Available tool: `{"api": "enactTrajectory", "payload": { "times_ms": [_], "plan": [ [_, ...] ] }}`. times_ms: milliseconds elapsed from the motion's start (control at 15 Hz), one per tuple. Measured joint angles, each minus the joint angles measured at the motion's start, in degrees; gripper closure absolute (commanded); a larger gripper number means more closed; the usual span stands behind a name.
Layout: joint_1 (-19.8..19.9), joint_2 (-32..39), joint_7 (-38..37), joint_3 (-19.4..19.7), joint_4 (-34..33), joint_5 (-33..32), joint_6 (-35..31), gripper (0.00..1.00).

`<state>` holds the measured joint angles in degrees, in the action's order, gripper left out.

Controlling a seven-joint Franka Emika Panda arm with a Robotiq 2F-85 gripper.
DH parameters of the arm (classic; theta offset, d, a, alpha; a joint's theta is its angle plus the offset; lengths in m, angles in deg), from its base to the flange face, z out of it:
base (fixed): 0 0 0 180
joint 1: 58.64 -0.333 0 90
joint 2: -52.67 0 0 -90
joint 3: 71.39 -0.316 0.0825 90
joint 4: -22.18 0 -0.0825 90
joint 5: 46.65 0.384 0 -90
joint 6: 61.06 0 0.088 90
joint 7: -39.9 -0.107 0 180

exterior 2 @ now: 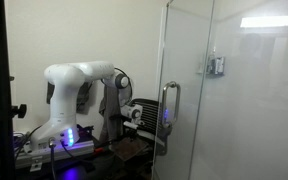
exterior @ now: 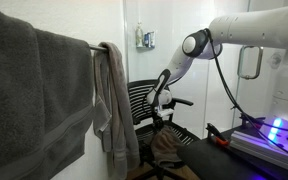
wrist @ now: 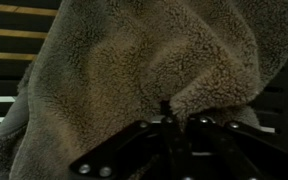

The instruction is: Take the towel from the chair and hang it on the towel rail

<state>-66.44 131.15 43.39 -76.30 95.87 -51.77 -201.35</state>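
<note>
The taupe terry towel (wrist: 134,70) fills the wrist view, with a fold lying right at my fingertips. My gripper (wrist: 169,112) has its fingers closed together on that fold. In an exterior view the gripper (exterior: 159,108) is in front of the black office chair (exterior: 139,100), with the towel (exterior: 167,145) bunched just below it over the seat. The thin towel rail (exterior: 96,46) is on the wall in the left foreground. The gripper (exterior 2: 134,113) and the chair (exterior 2: 142,121) also show in an exterior view.
A large dark charcoal towel (exterior: 34,90) and a paler grey narrow towel (exterior: 114,100) hang on the rail. A glass door with a looped chrome handle (exterior 2: 169,108) stands close by. The handle also shows in an exterior view (exterior: 249,62). The robot base (exterior 2: 59,140) sits on a dark table.
</note>
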Motion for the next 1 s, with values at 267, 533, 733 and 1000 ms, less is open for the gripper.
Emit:
{"api": "enactTrajectory", "payload": {
  "times_ms": [267,533,733,1000],
  "plan": [
    [4.52,-0.98,7.01,-5.15,1.14,1.47,6.74,0.98],
    [9.96,-8.95,13.11,-10.29,9.4,1.68,10.5,0.98],
    [11.43,-16.82,14.03,-11.27,17.07,2.43,10.21,0.98],
    [11.42,-27.37,14.04,-11.28,27.11,3.76,7.03,0.98]
  ]
}}
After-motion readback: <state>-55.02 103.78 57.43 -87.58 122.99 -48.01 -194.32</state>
